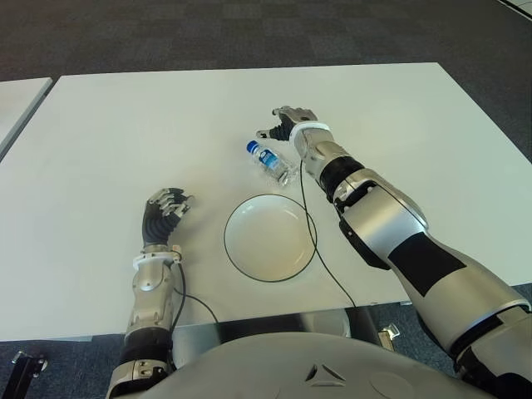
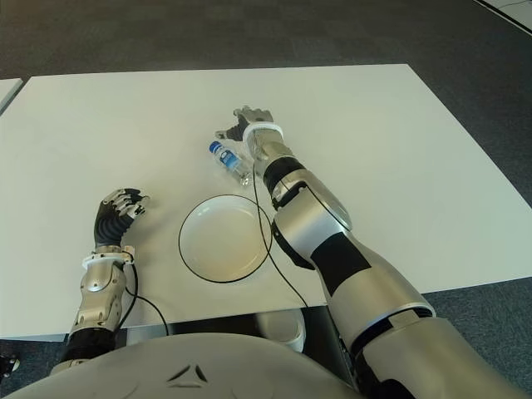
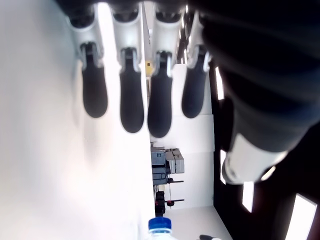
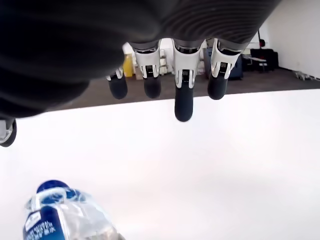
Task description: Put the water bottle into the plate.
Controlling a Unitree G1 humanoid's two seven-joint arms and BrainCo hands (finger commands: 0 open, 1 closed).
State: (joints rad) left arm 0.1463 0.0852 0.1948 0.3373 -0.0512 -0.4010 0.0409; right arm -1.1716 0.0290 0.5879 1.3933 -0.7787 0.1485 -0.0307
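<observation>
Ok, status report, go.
Right hand open beside water bottle, not gripping. Left hand idle left of plate. Bottle lying on table. Path clear.

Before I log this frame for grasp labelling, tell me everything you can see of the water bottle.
The water bottle is small, clear plastic, with a blue cap and a blue-and-white label. It lies on its side on the white table, just beyond the plate and outside it, cap pointing away from the robot. The right robot hand shows open beside it, not grasping it.
</observation>
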